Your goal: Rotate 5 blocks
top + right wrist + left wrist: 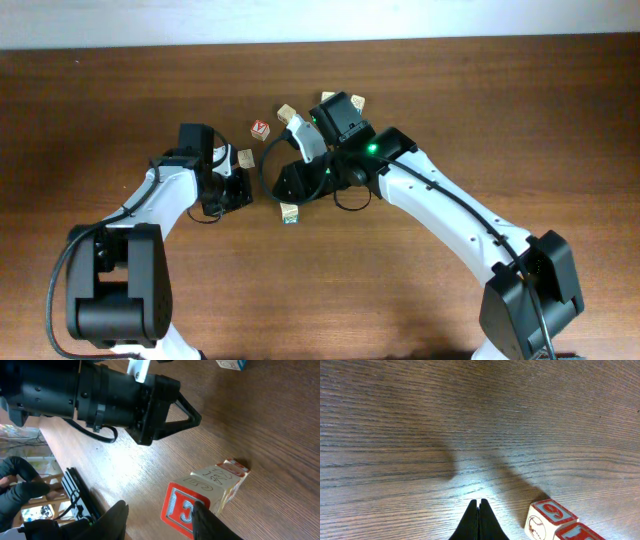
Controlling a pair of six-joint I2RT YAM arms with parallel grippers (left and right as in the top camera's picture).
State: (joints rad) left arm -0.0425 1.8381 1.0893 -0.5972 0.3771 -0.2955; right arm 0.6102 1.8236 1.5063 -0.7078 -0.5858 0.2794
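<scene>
Red "E" block [179, 510] between parted fingers [116, 521] of right end effector [160, 506] (released), left end effector [478, 509] clenched shut.

The overhead camera looks straight down from high, taking in the whole table [110, 90], left arm [160, 195] and right arm [450, 203]; the left wrist camera hangs close over the wood, past the left gripper [478, 505]; the right wrist camera sits low, looking across at the left arm, which the overhead also shows.
</scene>
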